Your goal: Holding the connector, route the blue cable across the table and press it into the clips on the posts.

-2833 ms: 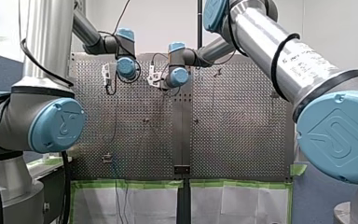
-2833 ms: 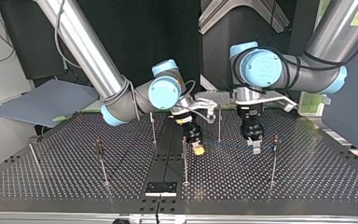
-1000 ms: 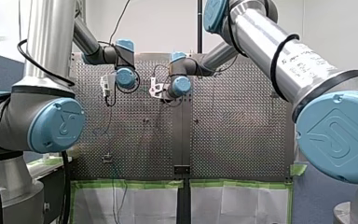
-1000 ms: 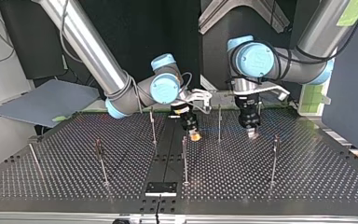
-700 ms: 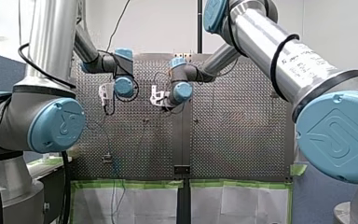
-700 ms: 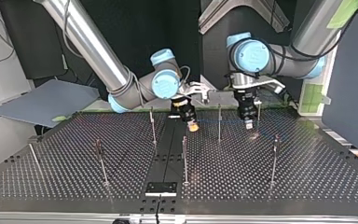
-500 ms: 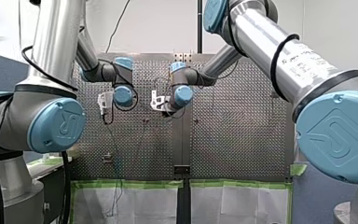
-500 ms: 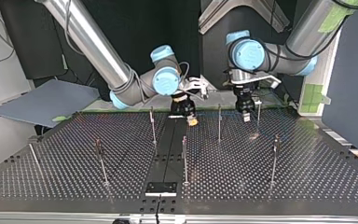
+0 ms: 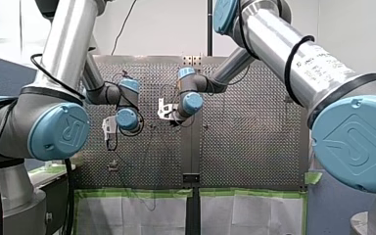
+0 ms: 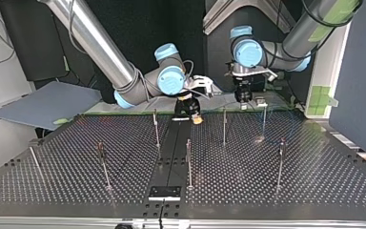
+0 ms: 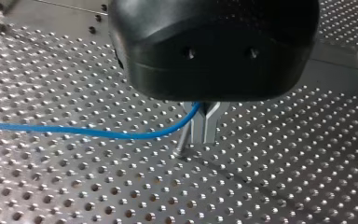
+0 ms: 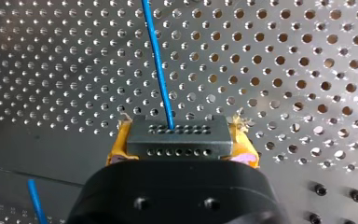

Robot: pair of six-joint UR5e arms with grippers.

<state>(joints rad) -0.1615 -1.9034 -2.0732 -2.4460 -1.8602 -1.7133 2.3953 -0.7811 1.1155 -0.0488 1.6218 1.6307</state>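
Note:
In the right wrist view my right gripper (image 12: pixel 181 148) is shut on a grey connector (image 12: pixel 177 138) held between its yellow pads (image 12: pixel 117 150). The blue cable (image 12: pixel 159 60) leaves the connector and runs ahead over the perforated table. In the left wrist view the metal fingers of my left gripper (image 11: pixel 204 136) are shut on the blue cable (image 11: pixel 98 133), which trails off to one side just above the table. In the top view my right gripper (image 10: pixel 194 117) hangs near the table's far edge at centre, and my left gripper (image 10: pixel 242 101) is to its right, higher up.
Several thin posts stand on the table in the top view: one (image 10: pixel 156 128) left of centre, one (image 10: pixel 224 125) between the grippers, one (image 10: pixel 264 119) right of my left gripper, others (image 10: pixel 188 162) (image 10: pixel 280 162) nearer. A black plate (image 10: pixel 164 192) lies at the near edge.
In the top view both grippers have drawn back toward the table's far edge, holding the cable and connector. My left gripper has also risen above the posts.

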